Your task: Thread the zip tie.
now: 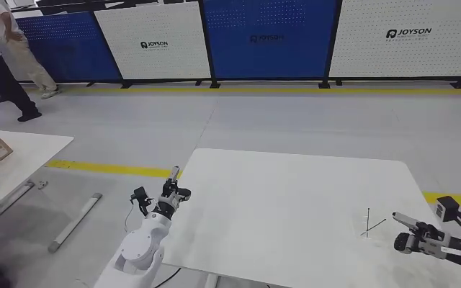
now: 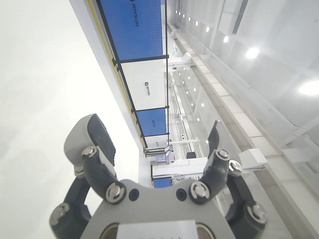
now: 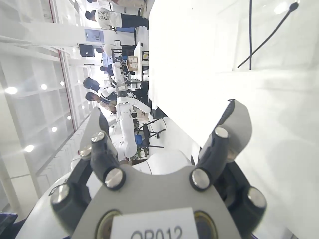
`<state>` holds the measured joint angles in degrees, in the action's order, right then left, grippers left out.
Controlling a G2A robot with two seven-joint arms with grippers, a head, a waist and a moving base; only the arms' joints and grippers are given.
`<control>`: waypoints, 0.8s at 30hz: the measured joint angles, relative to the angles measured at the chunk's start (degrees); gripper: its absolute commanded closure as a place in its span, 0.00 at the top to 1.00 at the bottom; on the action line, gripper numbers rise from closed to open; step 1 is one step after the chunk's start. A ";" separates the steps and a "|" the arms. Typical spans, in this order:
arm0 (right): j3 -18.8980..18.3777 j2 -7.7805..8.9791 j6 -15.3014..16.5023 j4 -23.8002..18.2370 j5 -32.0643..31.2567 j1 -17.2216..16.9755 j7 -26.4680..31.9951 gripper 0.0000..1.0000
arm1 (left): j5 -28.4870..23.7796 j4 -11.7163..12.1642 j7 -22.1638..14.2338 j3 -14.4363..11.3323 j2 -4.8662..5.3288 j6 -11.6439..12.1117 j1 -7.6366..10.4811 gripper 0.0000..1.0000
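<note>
Two thin black zip ties lie crossed on the white table [image 1: 288, 209] near its right edge. One zip tie [image 1: 368, 218] [image 3: 250, 26] lies straight. The other zip tie [image 1: 376, 227] [image 3: 269, 34] slants across it, and they meet near their tail ends. My right gripper [image 1: 398, 229] [image 3: 165, 118] hovers just to the right of them, open, with nothing between its fingers. My left gripper [image 1: 173, 176] [image 2: 157, 138] is at the table's far left edge, open and holding nothing, far from the ties.
The table's front and right edges are close to the right gripper. A second white table [image 1: 29, 155] stands off to the left on the floor. Blue and white partition panels [image 1: 270, 39] line the back.
</note>
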<state>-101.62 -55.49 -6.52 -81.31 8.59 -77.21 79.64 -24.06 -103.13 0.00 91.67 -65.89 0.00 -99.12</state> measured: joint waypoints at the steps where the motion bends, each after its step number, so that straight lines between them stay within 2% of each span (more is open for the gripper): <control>1: 0.00 0.00 0.00 0.00 0.00 0.00 0.00 1.00 | 0.00 0.00 0.00 0.00 0.00 0.00 0.00 1.00; 5: -0.33 0.15 0.32 -0.29 -0.34 0.21 -0.29 1.00 | 0.00 0.00 0.00 0.00 0.00 0.00 0.00 1.00; 7: -1.71 0.80 1.49 -1.30 -3.43 0.75 -0.61 1.00 | 0.00 0.00 0.00 0.00 0.00 0.00 0.00 1.00; 9: -1.18 1.46 0.94 -1.76 -7.02 2.02 -0.02 1.00 | 0.00 0.00 0.00 0.00 0.00 0.00 0.00 1.00; 13: 3.39 2.57 0.70 -1.10 -10.83 5.17 0.01 1.00 | 0.00 0.00 0.00 0.00 0.00 0.00 0.00 1.00; 16: 7.25 3.38 2.76 -0.24 -15.04 7.61 0.00 1.00 | 0.00 0.00 0.00 0.00 0.00 0.00 0.00 1.00; 18: 12.29 3.79 4.67 1.91 -18.34 9.93 0.00 1.00 | 0.00 0.00 0.00 0.00 0.00 0.00 0.00 1.00; 20: 15.59 3.88 5.70 3.44 -17.63 10.97 0.00 1.00 | 0.00 0.00 0.00 0.00 0.00 0.00 0.00 1.00; 22: 15.02 3.88 5.63 3.18 -13.97 10.90 0.00 1.00 | 0.00 0.00 0.00 0.00 0.00 0.00 0.00 1.00; 24: 14.39 3.87 5.55 3.06 -13.15 10.81 0.00 1.00 | 0.00 0.00 0.00 0.00 0.00 0.00 0.00 1.00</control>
<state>-87.23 -51.62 -0.98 -78.25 -4.56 -66.40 79.64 -24.06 -103.13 0.00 91.67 -65.89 0.00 -99.12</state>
